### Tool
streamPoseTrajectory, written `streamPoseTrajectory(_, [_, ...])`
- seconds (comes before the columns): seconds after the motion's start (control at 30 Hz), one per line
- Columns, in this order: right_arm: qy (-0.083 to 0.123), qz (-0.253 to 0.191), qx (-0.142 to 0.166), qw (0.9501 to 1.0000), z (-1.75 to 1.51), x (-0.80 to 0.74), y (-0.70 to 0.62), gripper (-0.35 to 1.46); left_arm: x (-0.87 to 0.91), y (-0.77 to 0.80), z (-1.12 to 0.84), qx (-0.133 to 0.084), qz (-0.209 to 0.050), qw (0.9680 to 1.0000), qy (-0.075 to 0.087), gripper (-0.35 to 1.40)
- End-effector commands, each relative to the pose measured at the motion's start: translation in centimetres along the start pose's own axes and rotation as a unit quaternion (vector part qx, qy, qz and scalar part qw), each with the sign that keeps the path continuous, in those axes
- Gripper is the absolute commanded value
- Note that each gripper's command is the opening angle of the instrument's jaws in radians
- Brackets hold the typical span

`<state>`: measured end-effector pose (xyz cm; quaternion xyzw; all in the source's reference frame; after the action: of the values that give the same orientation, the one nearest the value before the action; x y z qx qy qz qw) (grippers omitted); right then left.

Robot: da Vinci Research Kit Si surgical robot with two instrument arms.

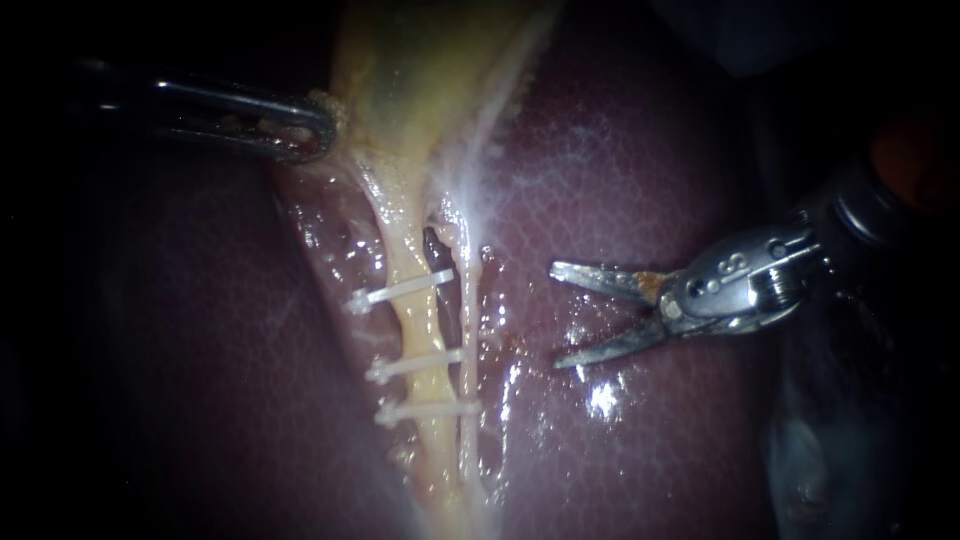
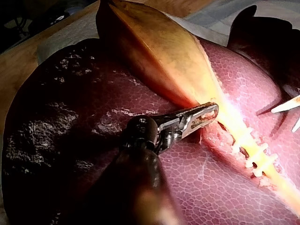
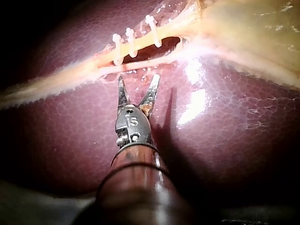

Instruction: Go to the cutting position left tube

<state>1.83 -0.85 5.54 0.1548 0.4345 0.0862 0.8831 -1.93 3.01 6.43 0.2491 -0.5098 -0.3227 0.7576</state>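
Right instrument [image 1: 555, 315] blades wide, well short of left tube [image 1: 418, 325]. I should cross right tube [image 1: 468, 335] and straddle the gap between clips [image 1: 400, 290]. Left instrument [image 1: 312, 130] grips gallbladder [image 1: 420, 80].

Our left instrument [image 1: 305, 130] comes in from ten o'clock. Its shaft runs nearly level and its jaws are closed together on the edge of the gallbladder [image 1: 400, 80]. Our right instrument [image 1: 555, 315] enters from three o'clock. Its wrist is angled slightly downward, and its jaws are spread wide in a V, pointing toward nine o'clock.
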Motion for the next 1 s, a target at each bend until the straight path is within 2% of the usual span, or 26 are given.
streamPoseTrajectory(0.03, [0.001,0.006,0.002,1.0,0.01,0.01,0.0,1.42,0.03,0.02,0.02,-0.001,0.001,1.0,0.0,-0.35])
streamPoseTrajectory(0.23, [0.017,0.054,0.044,0.9974,0.1,0.08,0.01,1.42,0.09,0.05,0.07,-0.002,0.003,1.0,0.0,-0.35])
streamPoseTrajectory(0.43, [0.024,0.101,0.077,0.9916,0.2,0.12,0.0,1.4,0.11,0.05,0.09,-0.003,0.003,1.0,0.0,-0.35])
streamPoseTrajectory(0.57, [0.022,0.123,0.097,0.9874,0.3,0.11,-0.02,1.4,0.11,0.05,0.09,-0.003,0.003,1.0,0.0,-0.35])
streamPoseTrajectory(0.87, [0.019,0.182,0.15,0.9717,0.57,-0.01,0.01,1.39,0.13,0.04,0.11,-0.004,0.004,1.0,0.0,-0.35])
streamPoseTrajectory(1.0, [0.016,0.193,0.162,0.9677,0.71,-0.12,0.01,1.39,0.14,0.04,0.11,-0.004,0.004,1.0,-0.002,-0.35])
